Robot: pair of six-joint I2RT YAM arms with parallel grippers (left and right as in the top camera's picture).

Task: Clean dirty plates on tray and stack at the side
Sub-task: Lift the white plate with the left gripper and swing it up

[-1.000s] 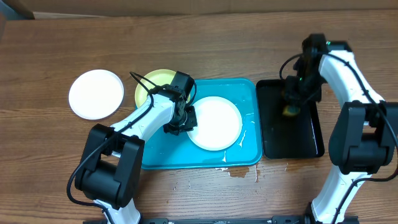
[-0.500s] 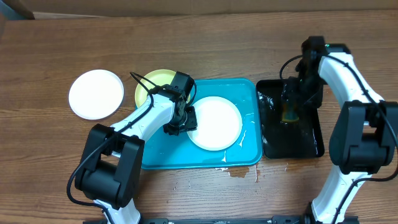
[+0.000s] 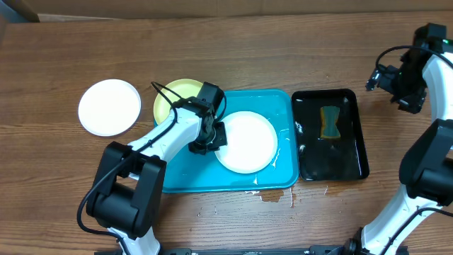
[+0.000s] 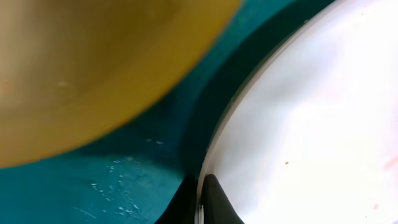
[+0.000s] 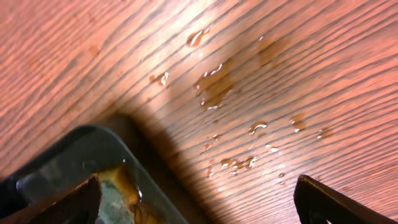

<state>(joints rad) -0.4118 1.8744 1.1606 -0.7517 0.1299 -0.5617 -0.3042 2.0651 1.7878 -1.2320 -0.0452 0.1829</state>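
A white plate (image 3: 245, 140) lies in the turquoise tray (image 3: 283, 173). My left gripper (image 3: 210, 142) is shut on its left rim. In the left wrist view the gripper (image 4: 200, 200) pinches the edge of this white plate (image 4: 311, 124), which carries small orange specks. A pale yellow-green plate (image 3: 177, 95) rests over the tray's back left corner and shows blurred (image 4: 81, 62) above the tray floor (image 4: 124, 180). Another white plate (image 3: 109, 106) sits on the table to the left. My right gripper (image 3: 395, 79) hangs open and empty over the table at the far right (image 5: 199, 205).
A glossy black tray (image 3: 354, 166) stands right of the turquoise one, with a yellow-and-grey sponge (image 3: 329, 122) lying in it. Its corner (image 5: 74, 149) and the sponge (image 5: 118, 186) show in the right wrist view. Water drops (image 5: 214, 84) dot the wood; a small spill (image 3: 272, 197) lies by the turquoise tray's front edge.
My right gripper opened, left the sponge in the black tray and moved away to the far right. My left gripper closed on the white plate's rim.
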